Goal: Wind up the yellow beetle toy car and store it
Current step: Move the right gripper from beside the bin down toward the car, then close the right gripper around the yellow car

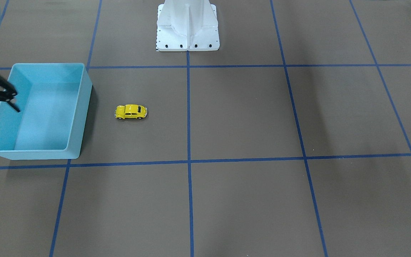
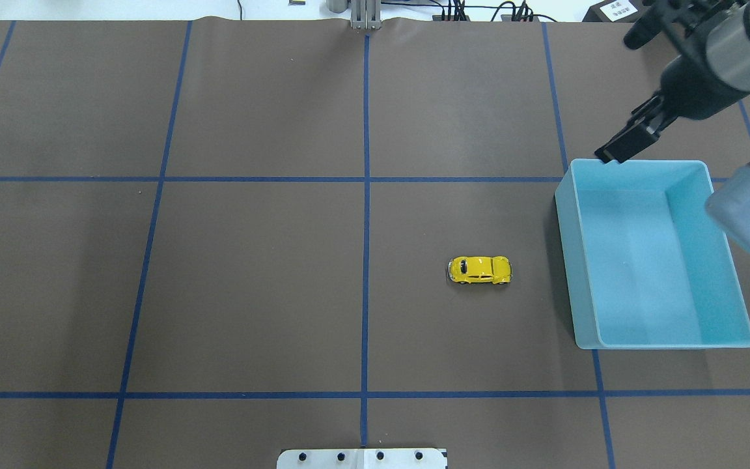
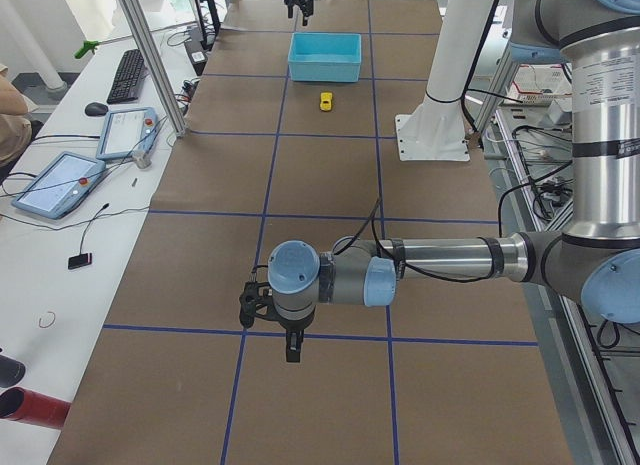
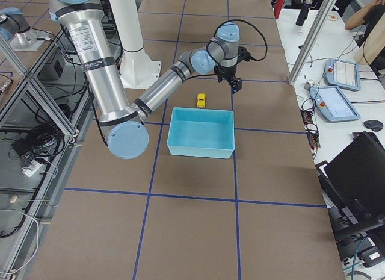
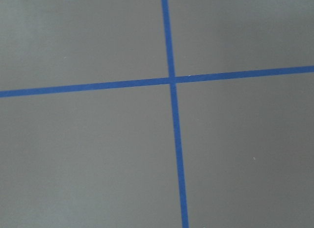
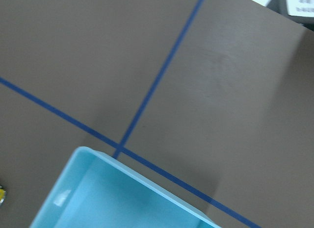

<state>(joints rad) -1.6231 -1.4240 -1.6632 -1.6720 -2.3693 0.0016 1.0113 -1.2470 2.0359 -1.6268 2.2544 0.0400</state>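
The yellow beetle toy car [image 1: 131, 111] stands on its wheels on the brown table, a short way from the light-blue bin [image 1: 84, 92]. It also shows in the overhead view [image 2: 479, 270], and a yellow sliver of it shows at the right wrist view's left edge [image 6: 1, 194]. The bin [image 2: 567, 260] is empty. My right gripper [image 2: 614, 153] hovers above the bin's far corner, away from the car; its fingers are open and empty. My left gripper [image 3: 291, 350] hangs over the table far from the car; I cannot tell if it is open or shut.
The robot's white base [image 1: 187, 34] stands at the table's near-robot edge. Blue tape lines [image 5: 171, 81] cross the table in a grid. Monitors and tablets [image 3: 60, 180] lie on the operators' side bench.
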